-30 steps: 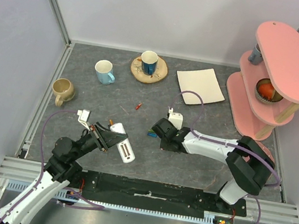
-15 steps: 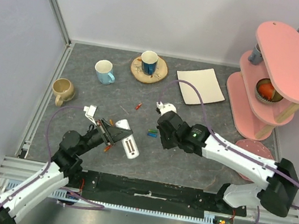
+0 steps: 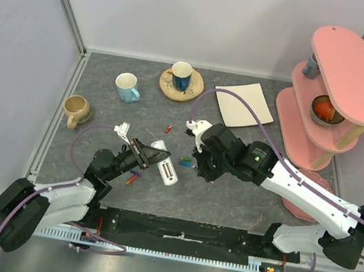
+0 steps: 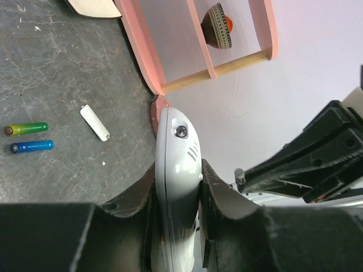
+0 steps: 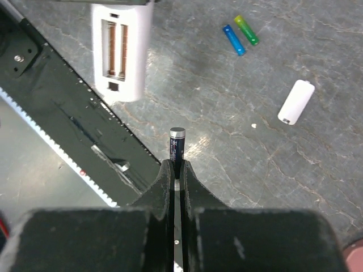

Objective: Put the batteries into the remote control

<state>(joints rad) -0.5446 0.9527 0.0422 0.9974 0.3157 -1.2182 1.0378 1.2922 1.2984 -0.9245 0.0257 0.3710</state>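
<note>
Held battery: the blue-purple battery (image 5: 176, 146) sticks out past the tips of the right pincer (image 5: 176, 167), which is pinched narrow on its lower half, silver cap outward.
Remote control: the remote control (image 5: 139, 62) hangs ahead and left of that pincer's tips, apart from them, with its open bay (image 5: 116, 48) turned toward them. The left pincer (image 4: 177, 184) clamps its two long sides.
Step in hand: probably bringing the battery to the bay.
Doing it well: turn the battery parallel to the bay's long slots, seat one end against its contact first, then lay the rest down while the other arm braces the remote.
Risk: a smooth round cell gripped by one end could pivot or slip.
Materials: the remote is glossy white plastic with a rounded nose and coppery metal in the slots; the battery is a slick dark cylinder.
Spares: a green-yellow battery (image 5: 247, 29) and a blue battery (image 5: 233, 39) lie side by side beyond the tips, to the right; a rounded white lid piece (image 5: 296, 101) lies further right.
Counter: the counter (image 5: 227, 141) is grey, veined and matte.
</note>
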